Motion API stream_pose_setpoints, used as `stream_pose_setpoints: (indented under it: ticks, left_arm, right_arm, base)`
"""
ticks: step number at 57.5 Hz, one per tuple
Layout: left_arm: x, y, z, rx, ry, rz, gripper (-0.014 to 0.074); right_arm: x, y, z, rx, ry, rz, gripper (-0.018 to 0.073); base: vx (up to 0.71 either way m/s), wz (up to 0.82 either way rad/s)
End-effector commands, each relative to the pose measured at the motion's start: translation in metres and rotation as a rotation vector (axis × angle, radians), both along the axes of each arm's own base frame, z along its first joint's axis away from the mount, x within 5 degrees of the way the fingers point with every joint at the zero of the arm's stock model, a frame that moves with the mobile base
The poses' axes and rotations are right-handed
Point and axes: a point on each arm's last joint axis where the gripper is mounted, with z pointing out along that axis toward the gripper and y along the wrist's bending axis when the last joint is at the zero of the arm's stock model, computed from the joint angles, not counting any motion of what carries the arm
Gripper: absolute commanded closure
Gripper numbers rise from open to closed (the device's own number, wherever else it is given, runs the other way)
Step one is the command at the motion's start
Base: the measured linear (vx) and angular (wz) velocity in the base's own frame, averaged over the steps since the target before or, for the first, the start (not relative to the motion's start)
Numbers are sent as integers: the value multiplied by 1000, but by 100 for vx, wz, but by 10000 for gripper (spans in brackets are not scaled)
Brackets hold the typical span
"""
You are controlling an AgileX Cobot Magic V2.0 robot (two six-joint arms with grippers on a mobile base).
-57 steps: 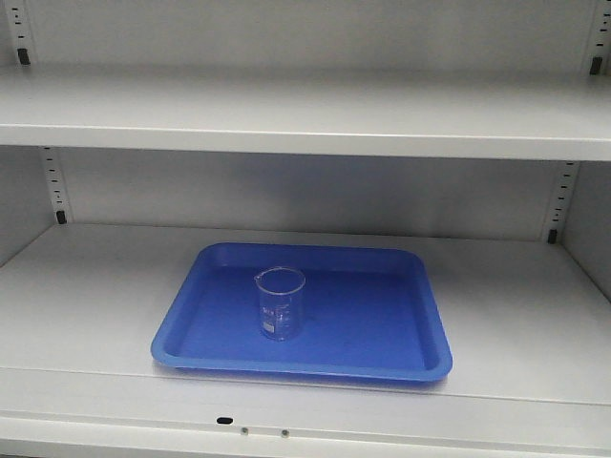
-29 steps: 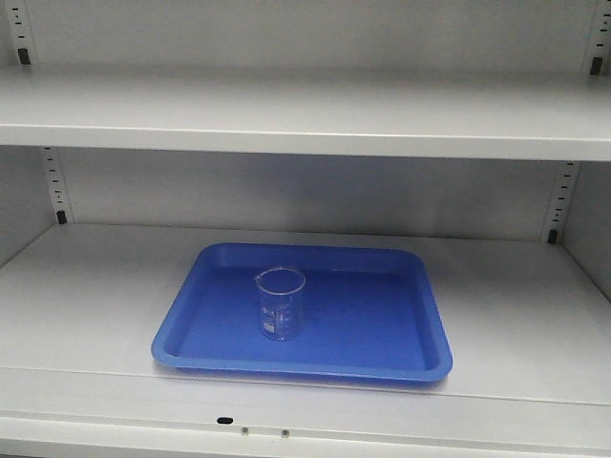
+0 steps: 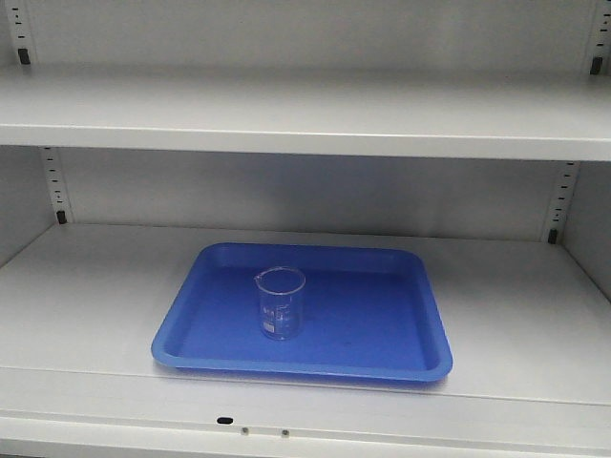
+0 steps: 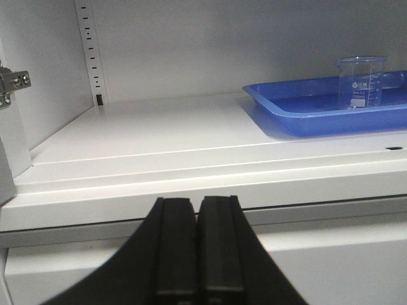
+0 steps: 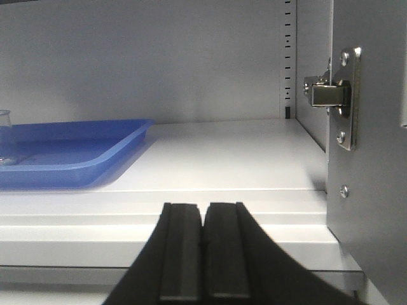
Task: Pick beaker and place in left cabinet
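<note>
The beaker, small, clear and with printed marks, stands upright in a shallow blue tray on the lower shelf of the pale grey left cabinet. Neither gripper appears in the front view. The left wrist view has the beaker far right in the tray, with my left gripper shut and empty below the shelf's front edge. My right gripper is also shut and empty before the shelf edge. From that side only a sliver of the beaker shows at the left border, in the tray.
An upper shelf spans the cabinet above the tray. Slotted support strips run up the back corners. A metal door hinge sticks out on the right side wall, and another hinge on the left wall.
</note>
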Motion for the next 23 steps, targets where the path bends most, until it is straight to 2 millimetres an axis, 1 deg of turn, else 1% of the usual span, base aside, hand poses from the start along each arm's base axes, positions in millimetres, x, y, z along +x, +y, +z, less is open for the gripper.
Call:
stream_pose_setpoints:
  ticks: [1,23]
  left_arm:
    - [-1,0,3,-22,-84,1,595]
    - [-1,0,3,-22,-84,1,595]
  right_arm:
    - [-2,1,7,-13,-93,5,562]
    - [-2,1,7,-14,-94,4,562]
  base:
    - [0,0]
    - [0,0]
